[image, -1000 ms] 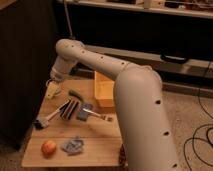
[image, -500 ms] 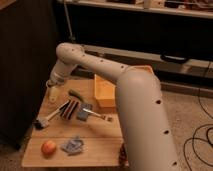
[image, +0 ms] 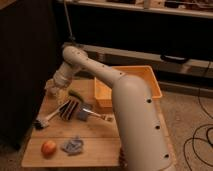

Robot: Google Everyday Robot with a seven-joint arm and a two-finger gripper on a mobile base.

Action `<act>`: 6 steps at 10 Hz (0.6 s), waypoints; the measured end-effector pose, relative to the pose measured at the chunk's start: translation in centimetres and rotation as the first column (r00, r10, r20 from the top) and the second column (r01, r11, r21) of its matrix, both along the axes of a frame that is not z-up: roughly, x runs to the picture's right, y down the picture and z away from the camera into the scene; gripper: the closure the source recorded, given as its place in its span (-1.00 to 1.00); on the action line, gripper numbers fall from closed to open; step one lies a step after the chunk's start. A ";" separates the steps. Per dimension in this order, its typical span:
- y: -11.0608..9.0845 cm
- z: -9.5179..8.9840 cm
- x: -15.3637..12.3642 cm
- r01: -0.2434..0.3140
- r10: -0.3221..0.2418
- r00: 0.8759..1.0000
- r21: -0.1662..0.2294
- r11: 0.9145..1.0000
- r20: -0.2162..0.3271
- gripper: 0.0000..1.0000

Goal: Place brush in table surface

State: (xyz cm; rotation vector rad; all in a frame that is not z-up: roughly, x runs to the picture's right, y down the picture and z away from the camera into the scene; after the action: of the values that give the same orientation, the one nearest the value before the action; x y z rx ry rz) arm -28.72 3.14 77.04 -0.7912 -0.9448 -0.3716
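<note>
The brush (image: 46, 120) lies on the table surface (image: 100, 140) near its left edge, with its white handle pointing toward the striped block and its dark head at the left. My gripper (image: 55, 90) hangs over the far left part of the table, behind the brush and apart from it. My white arm crosses the view from the lower right and hides the table's right side.
A dark red-brown striped block (image: 70, 107) and a grey square pad with a short handle (image: 86, 114) lie mid-table. A green oblong item (image: 77, 95) lies behind them. An orange-red fruit (image: 48, 148) and a grey crumpled cloth (image: 73, 145) sit at the front. An orange bin (image: 145, 75) stands at the back right.
The arm's upper joint has dropped a little and the gripper has shifted slightly over the far left of the table. The objects on the table have not moved.
</note>
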 end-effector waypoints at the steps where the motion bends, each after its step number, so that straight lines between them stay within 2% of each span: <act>1: -0.1 -0.1 -0.4 0.022 -0.021 0.998 0.033 0.999 -0.054 -0.60; 2: 0.6 -0.2 -1.3 0.064 -0.057 0.995 0.076 0.995 -0.088 -0.60; 3: 1.7 0.0 -2.3 0.112 -0.099 0.989 0.116 0.987 -0.111 -0.60; 4: 2.5 0.6 -2.9 0.153 -0.130 0.981 0.159 0.975 -0.144 -0.60; 5: 4.1 2.1 -3.6 0.204 -0.170 0.971 0.209 0.956 -0.170 -0.60; 6: 5.0 2.9 -3.9 0.219 -0.184 0.969 0.230 0.948 -0.164 -0.60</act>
State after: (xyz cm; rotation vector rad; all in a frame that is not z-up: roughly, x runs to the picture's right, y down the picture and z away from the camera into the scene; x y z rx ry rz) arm -32.62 8.18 79.94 -0.6770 -0.6713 -0.5927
